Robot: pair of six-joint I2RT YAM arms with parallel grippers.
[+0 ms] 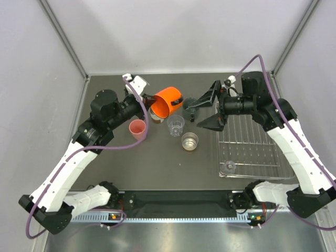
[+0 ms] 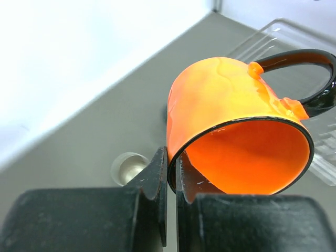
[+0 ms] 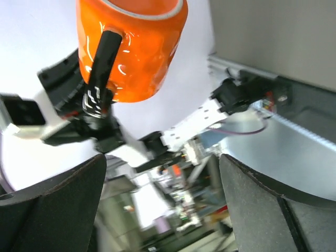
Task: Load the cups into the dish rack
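Left fingers (image 2: 157,194) are clamped on the rim of the orange cup (image 2: 236,131), one inside the mouth and one outside. The cup is up off the counter (image 1: 157,168), tipped on its side. Its long axis slants across, mouth back toward the left arm, black handle (image 2: 310,73) turned out to the right. Facing that handle side are the right fingers (image 3: 273,210), spread wide with nothing between them, just beside the cup and not touching. So the cup hangs between the arms, to the left of the right fingers. It reads as a hand-off, since the right arm is nearer the dish rack (image 1: 252,142). Those fingers would need to straddle the body across its axis, clear of the handle. The pink cup (image 1: 137,128), clear cup (image 1: 176,125) and steel cup (image 1: 190,140) wait on the counter. A second clear cup (image 1: 228,167) sits in the rack.
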